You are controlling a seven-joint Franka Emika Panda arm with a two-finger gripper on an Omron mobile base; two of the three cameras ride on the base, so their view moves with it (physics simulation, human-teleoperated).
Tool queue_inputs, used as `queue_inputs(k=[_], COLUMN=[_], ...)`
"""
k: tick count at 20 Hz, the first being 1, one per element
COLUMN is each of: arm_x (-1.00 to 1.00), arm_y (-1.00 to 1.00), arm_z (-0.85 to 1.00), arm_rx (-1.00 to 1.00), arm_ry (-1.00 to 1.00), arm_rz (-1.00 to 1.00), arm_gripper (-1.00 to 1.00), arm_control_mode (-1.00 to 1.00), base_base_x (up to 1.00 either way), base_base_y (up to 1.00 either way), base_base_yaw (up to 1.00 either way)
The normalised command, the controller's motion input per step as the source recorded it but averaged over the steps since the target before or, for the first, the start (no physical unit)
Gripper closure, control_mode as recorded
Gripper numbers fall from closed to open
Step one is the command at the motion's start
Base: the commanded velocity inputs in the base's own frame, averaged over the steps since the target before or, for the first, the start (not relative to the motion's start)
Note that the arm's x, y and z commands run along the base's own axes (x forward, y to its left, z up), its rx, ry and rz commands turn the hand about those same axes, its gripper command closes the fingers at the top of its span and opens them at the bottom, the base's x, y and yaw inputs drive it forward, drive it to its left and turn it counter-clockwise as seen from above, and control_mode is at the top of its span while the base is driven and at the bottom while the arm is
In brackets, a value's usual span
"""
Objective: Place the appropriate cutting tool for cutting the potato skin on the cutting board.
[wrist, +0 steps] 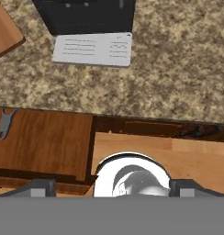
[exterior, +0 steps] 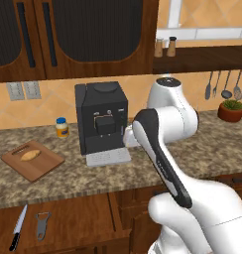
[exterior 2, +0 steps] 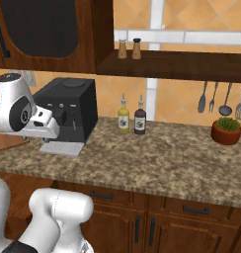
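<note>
Fingers (wrist: 40, 187): standing apart, gripping nothing, hovering over the counter (exterior: 202, 149) edge | peeler (exterior: 42, 224): lying in the open drawer (exterior: 73, 218) beside the knife (exterior: 18, 227) | handling: looking light, stiff, slippery metal; pinching the short handle seems best | cutting board (exterior: 43, 166): carrying the potato (exterior: 30, 155)

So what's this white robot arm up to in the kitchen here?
Nothing is being held yet. The small grey metal peeler lies beside the long black-handled knife in an open wooden drawer below the counter. The small tan potato sits on the reddish-brown wooden cutting board, left of the black coffee machine. The arm's tool hangs above the counter edge, empty.
</note>
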Motion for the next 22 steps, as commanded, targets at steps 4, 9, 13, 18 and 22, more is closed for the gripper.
queue_inputs(k=[4,9,13,18,22], arm_x=[-0.48,-0.06,0.00,0.00,0.04], arm_y=[1.00,1.00,1.00,1.00,1.00], arm_z=[-0.46,-0.49,-0.49,-0.62,-0.56], arm_rx=[0.00,0.00,0.00,0.00,0.00], arm_ry=[0.06,0.10,0.12,0.07,0.05], arm_rz=[0.00,0.00,0.00,-0.05,-0.12], arm_gripper=[-1.00,-1.00,-1.00,-1.00,-1.00], arm_control_mode=[-1.00,-1.00,-1.00,-1.00,-1.00], base_base_x=[0.00,0.00,0.00,0.00,0.00], base_base_y=[0.00,0.00,0.00,0.00,0.00], base_base_yaw=[0.00,0.00,0.00,0.00,0.00])
